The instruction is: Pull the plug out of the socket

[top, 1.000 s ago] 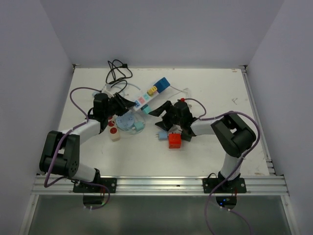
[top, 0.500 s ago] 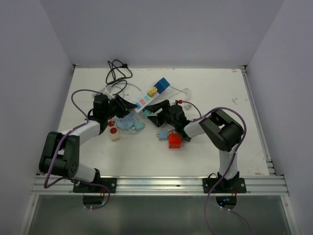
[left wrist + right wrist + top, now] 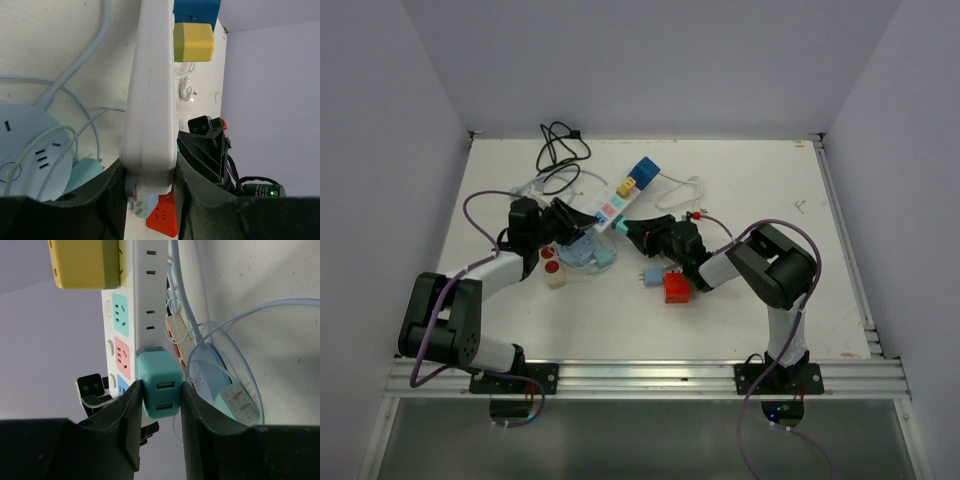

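Top external view has both arms reaching inward to a white power strip (image 3: 625, 198) lying aslant near the middle of the worktop (image 3: 770, 180), its far end carrying a yellow plug (image 3: 631, 184) and a blue plug (image 3: 648, 170). The left hand (image 3: 576, 216) meets the strip's near end from the left. The left wrist view shows its fingers (image 3: 107, 200) pressed against both sides of the white body, holding it. The right hand (image 3: 159, 407) comes from the other side, and in the right wrist view it is narrowed onto a teal plug (image 3: 158, 382) with two USB ports, gripping its flanks. That plug sits with its base against the strip's face, beside a pink socket (image 3: 122, 352). A round pale-blue socket hub (image 3: 582, 251) lies just beside the strip's near end. A red adapter cube (image 3: 677, 288) lies near the right arm, and a coiled black cable (image 3: 560, 148) sits at the worktop's far left.
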Available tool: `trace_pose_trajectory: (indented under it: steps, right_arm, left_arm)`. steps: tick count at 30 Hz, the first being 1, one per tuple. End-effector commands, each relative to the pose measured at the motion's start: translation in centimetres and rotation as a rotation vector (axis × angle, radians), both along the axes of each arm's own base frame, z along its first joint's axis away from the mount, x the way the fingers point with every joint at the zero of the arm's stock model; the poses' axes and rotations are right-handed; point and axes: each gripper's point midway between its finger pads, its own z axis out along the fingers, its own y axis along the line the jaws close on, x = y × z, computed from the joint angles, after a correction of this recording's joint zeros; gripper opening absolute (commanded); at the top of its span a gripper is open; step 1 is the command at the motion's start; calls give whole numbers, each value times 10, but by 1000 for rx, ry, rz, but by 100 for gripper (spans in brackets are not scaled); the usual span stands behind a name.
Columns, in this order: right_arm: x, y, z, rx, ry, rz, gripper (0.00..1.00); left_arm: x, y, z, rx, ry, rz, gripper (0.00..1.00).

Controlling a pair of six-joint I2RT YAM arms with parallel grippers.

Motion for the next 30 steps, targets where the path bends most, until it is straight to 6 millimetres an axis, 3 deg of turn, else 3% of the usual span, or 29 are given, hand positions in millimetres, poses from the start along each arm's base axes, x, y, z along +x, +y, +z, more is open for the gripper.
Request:
trace_pose_trajectory:
  steps: [1, 6, 10, 14, 21, 26, 30]
  right_arm:
    - [13, -13, 50, 134, -117, -83, 12]
    - [12, -28, 69, 150, -149, -111, 0]
    - [9, -33, 71, 113, -156, -102, 0]
    - [2, -37, 57, 10, -121, -77, 0]
    - [1, -47, 66, -1, -186, -96, 0]
    - [-2, -37, 78, -40, -271, -33, 0]
    - [-9, -32, 66, -129, -291, 34, 0]
  left_arm:
    - [-7, -6, 12, -21, -50, -42, 0]
    - [-7, -2, 12, -70, -36, -2, 0]
    - [2, 10, 18, -119, -36, 55, 0]
    - [17, 28, 26, -133, -45, 105, 0]
    - [22, 45, 23, -213, -23, 166, 0]
    - [27, 56, 12, -230, 1, 211, 0]
    - [33, 60, 6, -233, 18, 235, 0]
